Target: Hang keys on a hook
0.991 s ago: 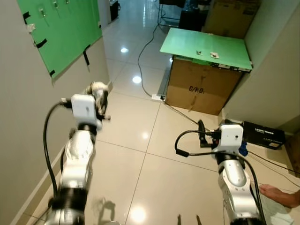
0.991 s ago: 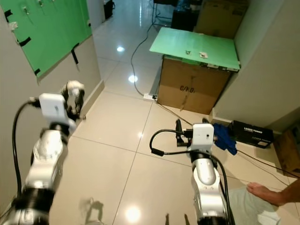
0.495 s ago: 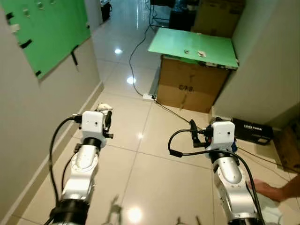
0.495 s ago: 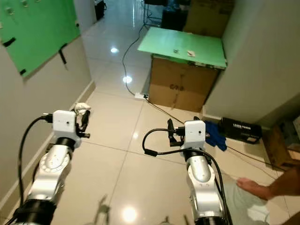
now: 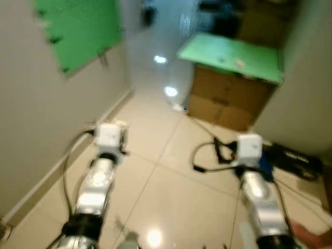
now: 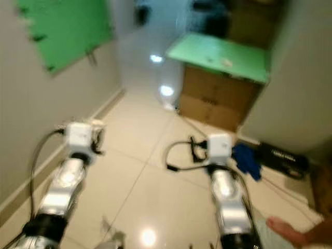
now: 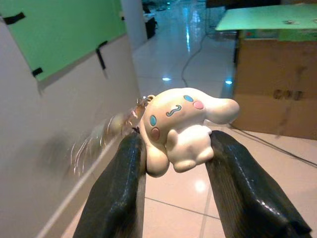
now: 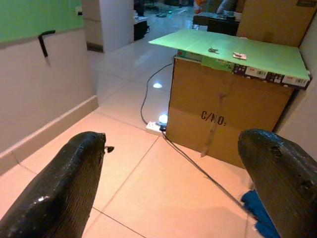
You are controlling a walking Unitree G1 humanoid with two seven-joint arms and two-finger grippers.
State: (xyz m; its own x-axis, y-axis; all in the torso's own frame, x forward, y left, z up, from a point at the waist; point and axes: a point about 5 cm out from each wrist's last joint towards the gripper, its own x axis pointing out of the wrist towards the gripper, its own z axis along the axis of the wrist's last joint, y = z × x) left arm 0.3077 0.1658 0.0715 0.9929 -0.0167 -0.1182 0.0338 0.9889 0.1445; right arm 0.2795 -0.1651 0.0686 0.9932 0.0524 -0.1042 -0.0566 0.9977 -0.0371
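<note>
Gripping the white plush keychain (image 7: pixel 181 128) between the left gripper (image 7: pixel 173 163) fingers, keys (image 7: pixel 106 133) dangling and blurred toward the wall. Risked swinging loose or missing a hook on the green board (image 5: pixel 78 28); right gripper (image 8: pixel 173 183) spread wide, holding nothing

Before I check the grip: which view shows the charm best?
The left wrist view: the white charm sits sharp and close, pinched between the left gripper fingers. The eye views are blurred, showing just a pale speck.

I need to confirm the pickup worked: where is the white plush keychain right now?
The white plush keychain is clamped between the left gripper's fingers, held out near the wall on the robot's left, below the green board.
</note>
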